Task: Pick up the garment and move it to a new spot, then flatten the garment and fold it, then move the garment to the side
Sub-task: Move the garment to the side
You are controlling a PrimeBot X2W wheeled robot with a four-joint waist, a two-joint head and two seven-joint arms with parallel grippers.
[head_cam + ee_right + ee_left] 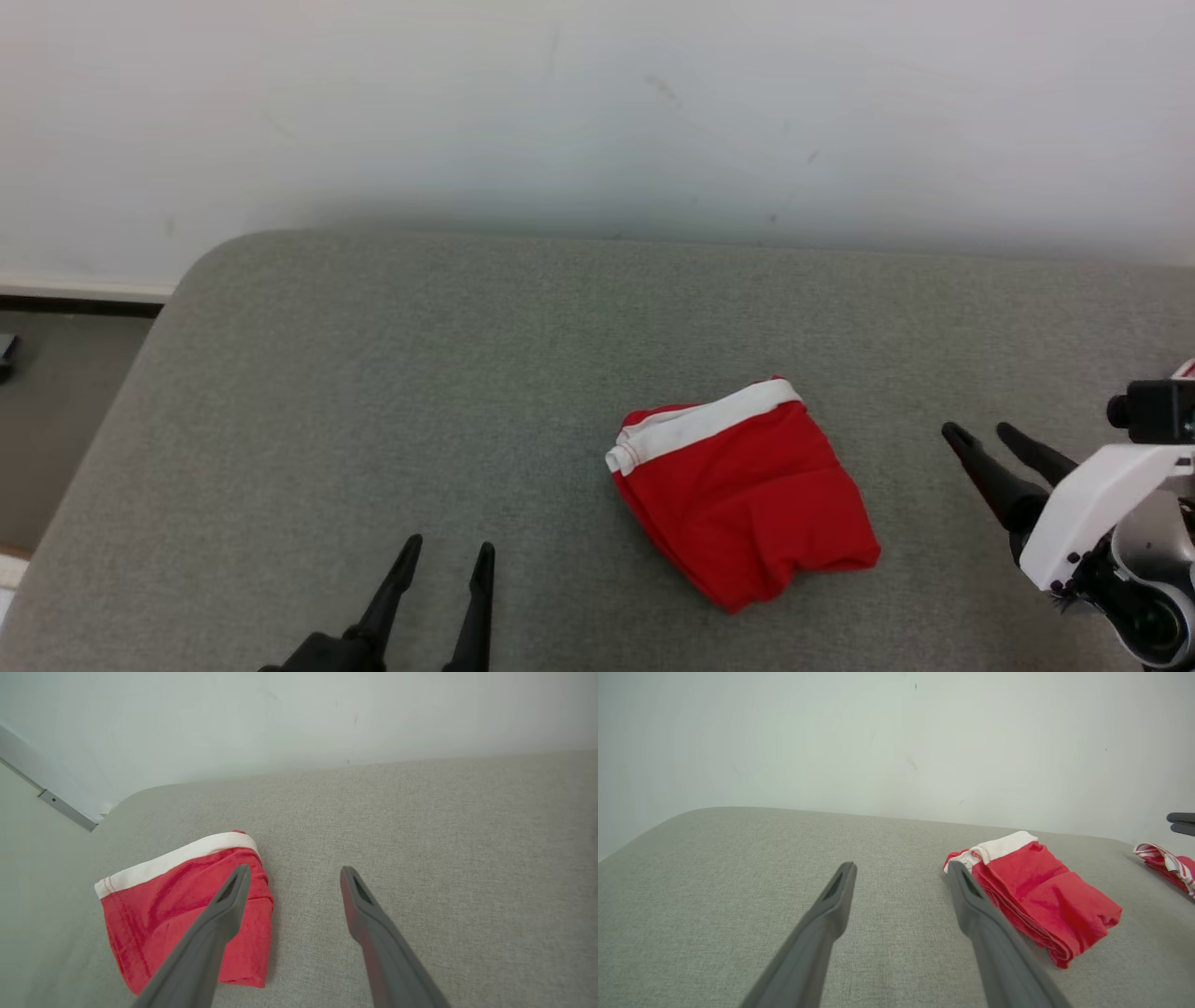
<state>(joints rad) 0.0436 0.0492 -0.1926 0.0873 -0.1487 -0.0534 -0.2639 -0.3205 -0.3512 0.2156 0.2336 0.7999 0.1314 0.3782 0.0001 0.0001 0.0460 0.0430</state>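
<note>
The garment (747,495) is a red piece with a white waistband, lying folded into a compact bundle on the grey fabric surface (467,373), right of centre. It also shows in the left wrist view as the garment (1041,896) and in the right wrist view as the garment (187,905). My left gripper (448,555) stands open at the bottom, left of the garment and apart from it, nothing between its fingers. My right gripper (980,431) is open to the garment's right, also apart from it and empty. The same open fingers rise in each wrist view: left gripper (901,870), right gripper (294,872).
A white wall (597,112) runs along the far edge of the grey surface. The surface's rounded left corner drops to a dark floor (56,411). A second red garment with striped white trim (1167,868) lies at the far right of the left wrist view.
</note>
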